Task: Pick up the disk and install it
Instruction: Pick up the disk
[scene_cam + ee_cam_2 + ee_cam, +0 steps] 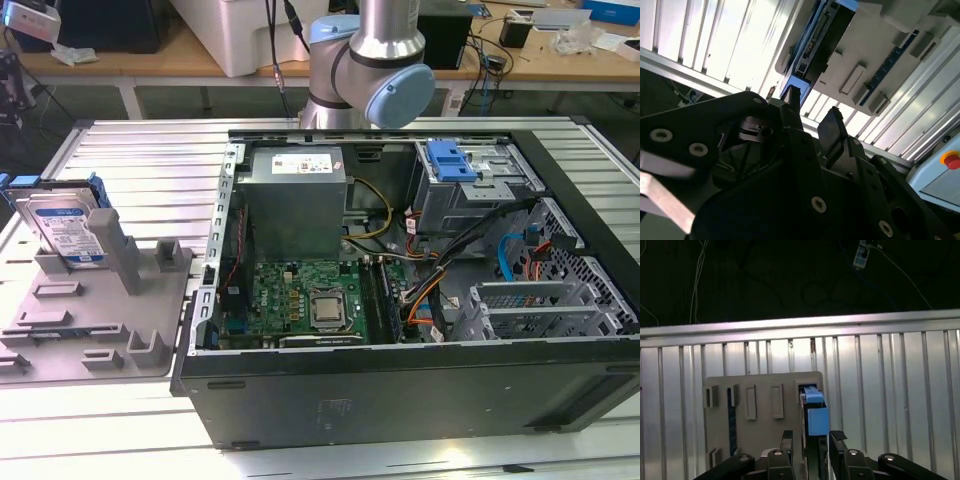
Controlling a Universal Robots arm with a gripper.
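Your claw [813,435] is spread apart and holds nothing. The disk [812,412] stands on edge in a slot of the grey fixture [760,395] on the bench [890,390]. It lines up with the gap between the fingers [838,436] but is not touching them. How much room lies between them is hard to judge from the wrist, so treat that clearance as unknown.

The main danger is an off-centre approach. One finger could land on the disk's blue carrier rim instead of passing beside it, and that could tip the disk or wedge it in its slot. A hold on the plastic frame alone may also slip, in my judgement. In the computer case [400,385], loose cables [450,290] lie close to the drive cage [470,200] and could snag a carried disk.

The exterior view gives you the disk's labelled face [65,230], upright or nearly so at that view's left and well apart from the case. It also shows the blue latch [450,160] on top of the cage. The first wrist view gives you the disk's thin top edge against the finger gap. The second wrist view shows the claw [812,102] obliquely, with the disk's edge [815,45] beyond it.
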